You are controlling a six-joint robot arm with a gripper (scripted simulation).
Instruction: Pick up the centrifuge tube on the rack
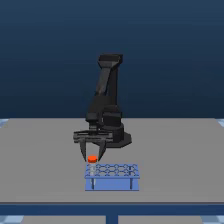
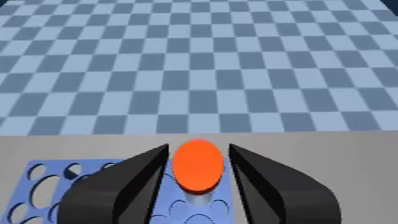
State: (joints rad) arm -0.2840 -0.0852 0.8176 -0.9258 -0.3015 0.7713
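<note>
The blue rack (image 1: 112, 182) stands on the grey table in front of the black arm. The centrifuge tube (image 1: 92, 160) sits upright in a hole at the rack's corner toward the exterior view's left, its orange-red cap above the top plate. My gripper (image 1: 93, 157) slants forward and down at it, open, with a finger on each side of the cap. In the wrist view the cap of the tube (image 2: 196, 165) lies between the two black fingers (image 2: 266, 185), with a thin gap on each side. The gripper (image 2: 198, 146) holds nothing.
The rack's top plate (image 2: 40, 175) shows rows of round holes with nothing in them but the tube. The arm's black base (image 1: 116, 135) stands just behind the rack. The grey table (image 1: 175, 150) stretches to both sides, and beyond its edge lies a blue checkered floor (image 2: 195, 60).
</note>
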